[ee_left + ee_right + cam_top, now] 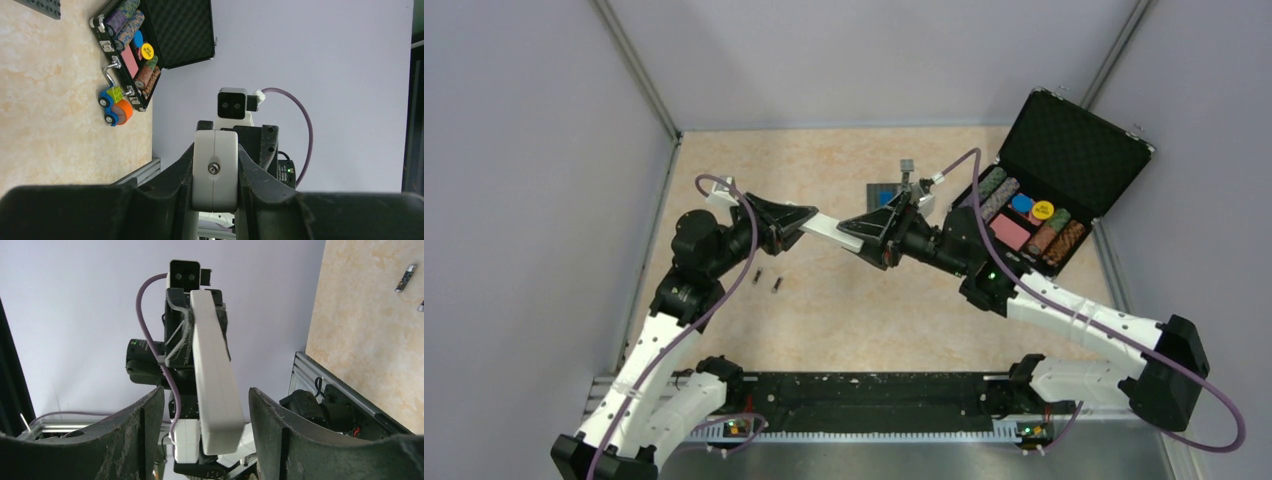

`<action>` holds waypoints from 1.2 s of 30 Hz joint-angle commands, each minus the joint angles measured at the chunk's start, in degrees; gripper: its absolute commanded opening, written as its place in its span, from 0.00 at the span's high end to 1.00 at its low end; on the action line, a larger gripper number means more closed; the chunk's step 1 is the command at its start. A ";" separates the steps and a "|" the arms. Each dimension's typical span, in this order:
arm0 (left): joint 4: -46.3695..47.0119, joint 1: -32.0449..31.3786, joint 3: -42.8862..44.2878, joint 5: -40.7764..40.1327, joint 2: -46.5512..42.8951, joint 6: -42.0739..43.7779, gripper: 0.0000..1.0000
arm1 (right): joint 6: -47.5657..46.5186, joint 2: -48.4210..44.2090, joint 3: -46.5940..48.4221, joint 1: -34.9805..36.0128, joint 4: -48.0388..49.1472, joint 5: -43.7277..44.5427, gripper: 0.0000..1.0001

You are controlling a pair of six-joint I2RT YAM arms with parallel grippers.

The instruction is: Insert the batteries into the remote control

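Now, tabletop: beige marbled surface (844, 310), closed in by pale lilac-grey walls (524, 200) on the left, back and right.
Near edge: you've got a metal rail (864, 425) running between the two arm bases.
Remote control: the white bar (826, 228) hangs in the air above the middle of the table, bridging your two grippers.
Left gripper: (804, 222) clamped tight on one end of the remote, fingers pressed to both its sides.
Right gripper: (205, 395) jaws stand wide around the other end, a gap showing on each side of the bar.
Batteries: two slim dark cylinders (766, 278) lie on the table, near each other but apart, just under your left arm and toward the near rail.
Right far corner: an open black poker chip case (1074, 150) with stacked chips fills it, close to your right elbow.
Behind right gripper: a grey baseplate (882, 192) with a blue block.
By the case: a small toy car (114, 106) sits at its handle.
Free room: bare tabletop lies between the batteries and the rail.
Writing: a yellow chip (147, 50) carries print, too small to read.
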 commanded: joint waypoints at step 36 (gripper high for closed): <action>-0.39 5.77 15.28 6.36 7.19 12.83 1.00 | 1.16 -4.11 -12.86 -2.12 9.23 -2.42 1.00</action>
